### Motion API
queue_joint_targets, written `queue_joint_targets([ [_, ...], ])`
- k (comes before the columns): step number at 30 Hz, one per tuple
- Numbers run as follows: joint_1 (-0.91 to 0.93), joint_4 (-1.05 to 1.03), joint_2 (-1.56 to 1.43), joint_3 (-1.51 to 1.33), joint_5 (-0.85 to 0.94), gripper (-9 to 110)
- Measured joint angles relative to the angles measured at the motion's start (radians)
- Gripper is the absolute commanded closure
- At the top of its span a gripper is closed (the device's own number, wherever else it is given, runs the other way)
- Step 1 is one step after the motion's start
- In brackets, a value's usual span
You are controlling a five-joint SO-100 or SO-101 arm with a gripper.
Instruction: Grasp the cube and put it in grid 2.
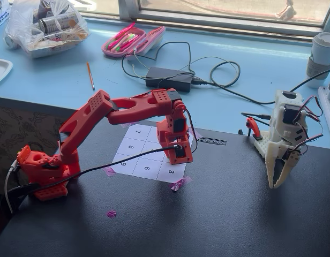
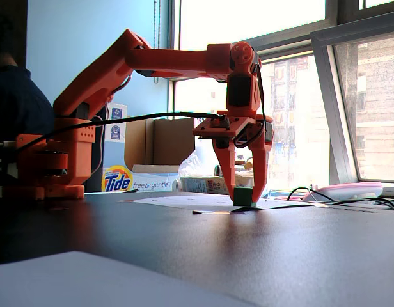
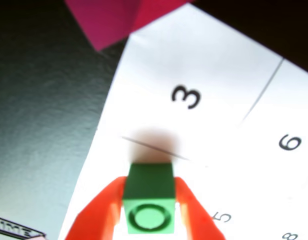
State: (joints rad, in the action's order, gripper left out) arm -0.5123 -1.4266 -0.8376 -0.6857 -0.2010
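the gripper (image 3: 149, 220) grips the cube (image 3: 149, 202) low over the sheet (image 3: 234, 75), near the 3; releasing early risks straddling the line.

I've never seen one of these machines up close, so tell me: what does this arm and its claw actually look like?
The arm is made of chunky bright orange-red plastic segments, some faces dotted with small holes. A thin black cable runs along it toward the claw. The gripper has two long, tapering orange fingers. Beside the sheet stands a second, white arm with loose wires.
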Motion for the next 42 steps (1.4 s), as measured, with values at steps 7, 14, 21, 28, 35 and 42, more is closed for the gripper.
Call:
queue_joint_targets([
  [7, -0.011, 0.0, 0.006, 0.005, 0.028, 83],
  [14, -0.051, -0.08, -0.017, 0.0, 0.074, 65],
  [21, -0.054, -0.135, -0.112, -0.034, 0.084, 60],
  [28, -0.051, -0.149, -0.316, -0.104, 0.126, 60],
  [35, 0.071, -0.179, -0.683, -0.252, 0.189, 60],
  [42, 0.334, -0.11, -1.106, -0.548, 0.293, 55],
])
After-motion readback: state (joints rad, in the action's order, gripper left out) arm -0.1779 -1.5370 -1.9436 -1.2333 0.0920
